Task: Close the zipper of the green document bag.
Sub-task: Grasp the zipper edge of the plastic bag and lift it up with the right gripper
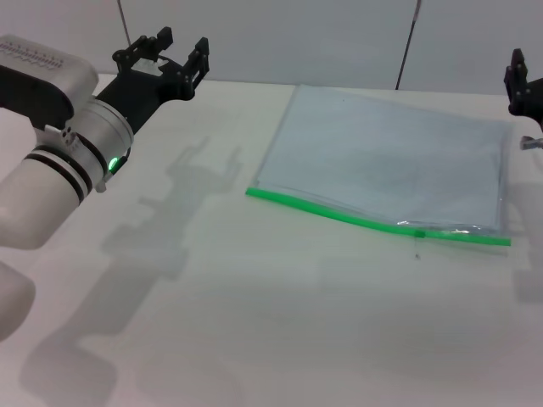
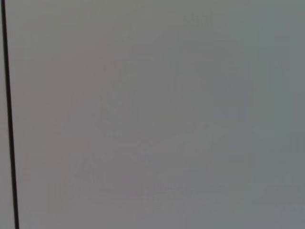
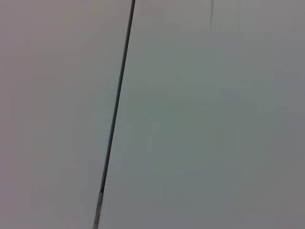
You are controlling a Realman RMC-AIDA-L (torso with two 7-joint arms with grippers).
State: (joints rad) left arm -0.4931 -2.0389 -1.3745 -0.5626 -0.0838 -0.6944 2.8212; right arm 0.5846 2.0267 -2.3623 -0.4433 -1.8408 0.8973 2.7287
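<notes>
While the big flat pouch of see-through pale blue-grey plastic, the green document bag [image 1: 386, 161], lies flat on the white matte table [image 1: 254, 322] in the right half of the head view, neither arm is anywhere near touching it. Its zipper [image 1: 373, 221], a thin bright green plastic strip, runs along the long edge closest to the camera, from about the middle of the frame out to the right edge, bowing a little along the way. There's a tiny slider [image 1: 418, 231] sitting on that strip toward its right end, too small to make out much more.

The left gripper [image 1: 174, 52] is up in the upper left of the frame, a black 2-finger claw on a silver and white arm with a green light glowing on the wrist. Its fingers are spread apart with nothing between them, and it hangs above the table, well apart from the bag, throwing a shadow on the table below.

The right gripper [image 1: 524, 89] only peeks in as a black chunk at the upper right edge, near the bag's far right corner. Can't tell if it's spread or clenched.

Both wrist views show just a plain grey wall [image 2: 157, 114] with a thin dark line [image 3: 116, 100] on it.
</notes>
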